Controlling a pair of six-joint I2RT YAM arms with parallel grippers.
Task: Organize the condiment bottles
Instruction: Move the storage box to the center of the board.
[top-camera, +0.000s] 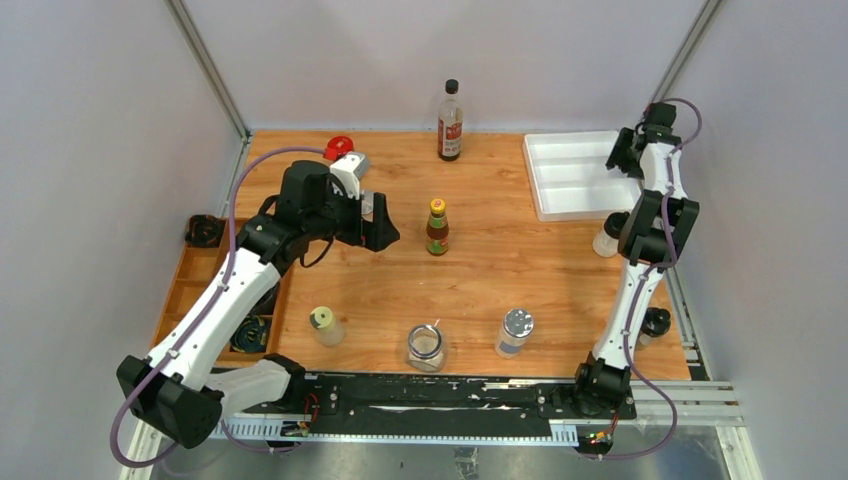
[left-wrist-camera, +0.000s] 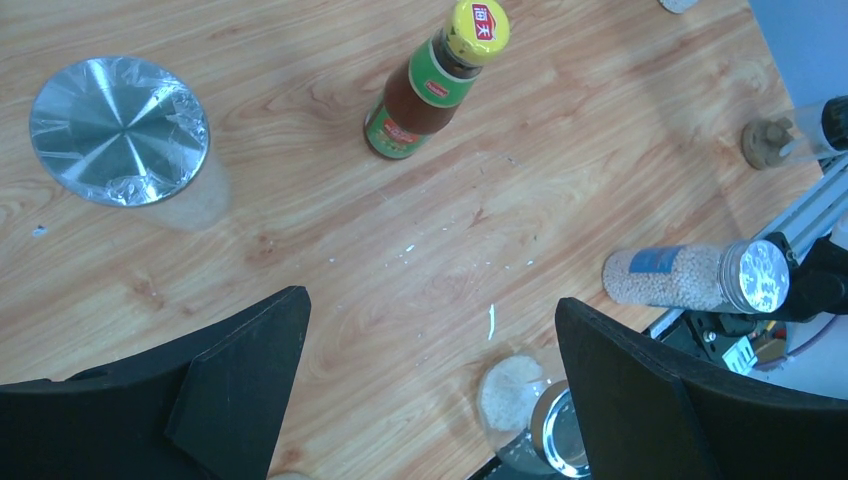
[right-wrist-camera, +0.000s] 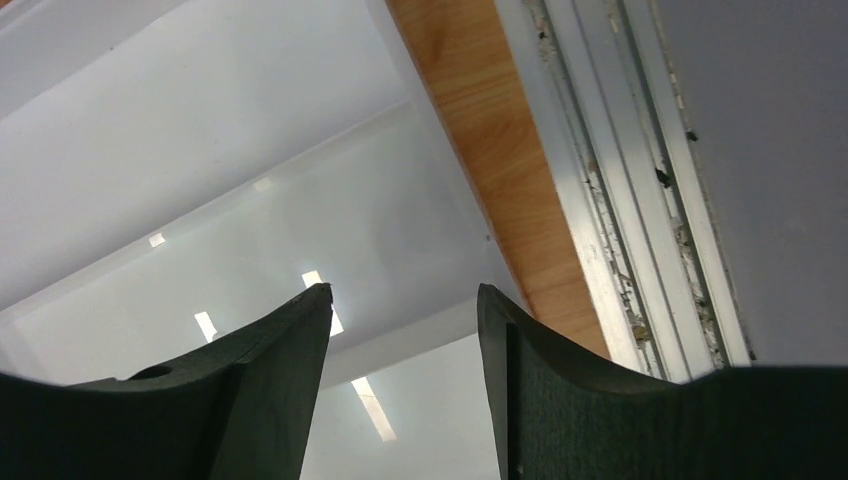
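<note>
At the far right corner of the worktop (top-camera: 480, 275), your right end effector (right-wrist-camera: 402, 292) is open over the white tray (top-camera: 560, 172), and your left end effector (top-camera: 379, 230) is open too.

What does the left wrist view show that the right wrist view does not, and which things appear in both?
Only the left wrist view shows a sauce bottle with a yellow cap, a jar with a silver top and a jar of pale grains.

Only the right wrist view shows the white tray, close below the camera.

Both show the wooden table, a metal rail and an open, empty gripper in the foreground: the left gripper in one, the right gripper in the other.
</note>
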